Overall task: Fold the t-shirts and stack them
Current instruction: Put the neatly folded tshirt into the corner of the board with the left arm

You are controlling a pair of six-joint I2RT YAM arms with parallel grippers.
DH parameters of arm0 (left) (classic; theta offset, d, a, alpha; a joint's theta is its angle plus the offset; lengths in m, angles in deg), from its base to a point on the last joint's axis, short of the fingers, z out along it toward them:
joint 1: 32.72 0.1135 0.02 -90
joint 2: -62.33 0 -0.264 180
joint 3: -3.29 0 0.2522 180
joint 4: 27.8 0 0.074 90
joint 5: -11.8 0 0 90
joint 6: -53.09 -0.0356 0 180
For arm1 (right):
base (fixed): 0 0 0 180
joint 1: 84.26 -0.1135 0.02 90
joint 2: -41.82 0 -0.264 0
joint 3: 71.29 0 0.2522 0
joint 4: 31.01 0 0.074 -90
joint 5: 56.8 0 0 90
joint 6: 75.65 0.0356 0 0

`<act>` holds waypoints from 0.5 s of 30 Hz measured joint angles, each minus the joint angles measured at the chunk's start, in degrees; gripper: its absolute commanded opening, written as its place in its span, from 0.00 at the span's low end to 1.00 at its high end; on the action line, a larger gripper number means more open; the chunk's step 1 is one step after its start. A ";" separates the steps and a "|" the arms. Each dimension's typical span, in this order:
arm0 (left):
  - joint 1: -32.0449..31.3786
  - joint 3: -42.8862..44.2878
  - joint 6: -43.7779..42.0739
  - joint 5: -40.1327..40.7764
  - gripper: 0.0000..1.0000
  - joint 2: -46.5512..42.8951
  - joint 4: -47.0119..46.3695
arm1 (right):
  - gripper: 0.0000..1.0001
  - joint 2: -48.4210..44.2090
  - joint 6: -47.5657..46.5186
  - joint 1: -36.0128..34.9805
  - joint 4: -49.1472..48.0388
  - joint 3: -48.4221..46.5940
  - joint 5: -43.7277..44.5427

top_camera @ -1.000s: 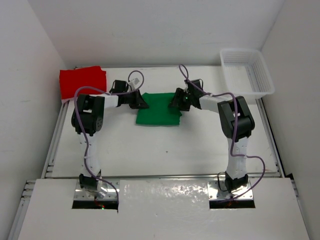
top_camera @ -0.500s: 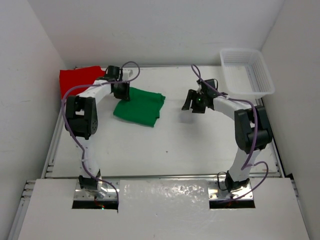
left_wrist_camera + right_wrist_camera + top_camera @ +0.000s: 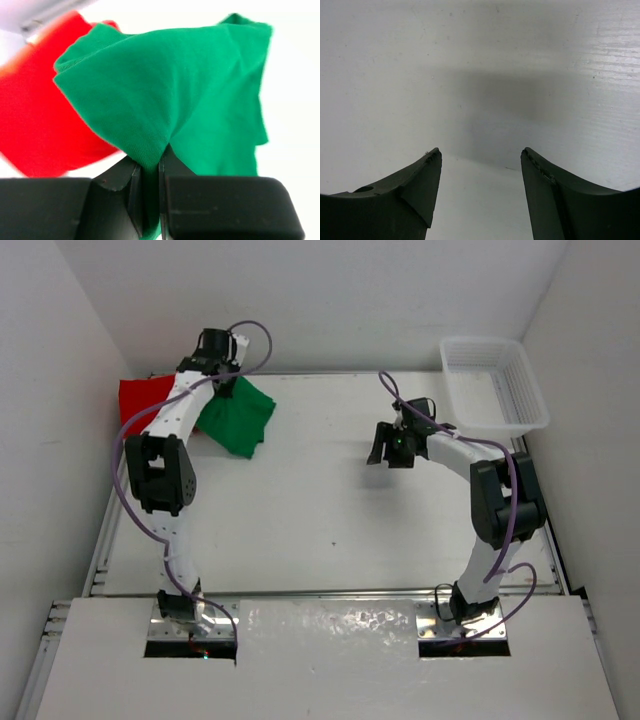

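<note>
The folded green t-shirt [image 3: 238, 420] hangs at the back left, pinched by my left gripper [image 3: 228, 392] just right of the folded red t-shirt [image 3: 142, 400]. In the left wrist view the jaws of that gripper [image 3: 150, 167] are shut on a fold of the green t-shirt [image 3: 175, 85], and the red t-shirt [image 3: 40, 125] lies below and to the left of it. My right gripper [image 3: 380, 452] stands open over bare table right of centre. The right wrist view shows nothing between the spread fingers of that gripper [image 3: 481, 156]. No pink or orange t-shirt is in view.
A white mesh basket [image 3: 520, 400] stands at the back right corner. The side walls run close along the table's left and right edges. The red t-shirt sits against the left wall.
My left gripper has carried the green t-shirt from the middle of the table up and left to beside the red one. My right gripper has let go and drawn back to the right.
</note>
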 measured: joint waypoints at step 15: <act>7.30 20.50 -2.51 -0.13 0.00 8.26 6.27 | 0.63 -0.39 -1.88 0.00 2.82 0.02 1.81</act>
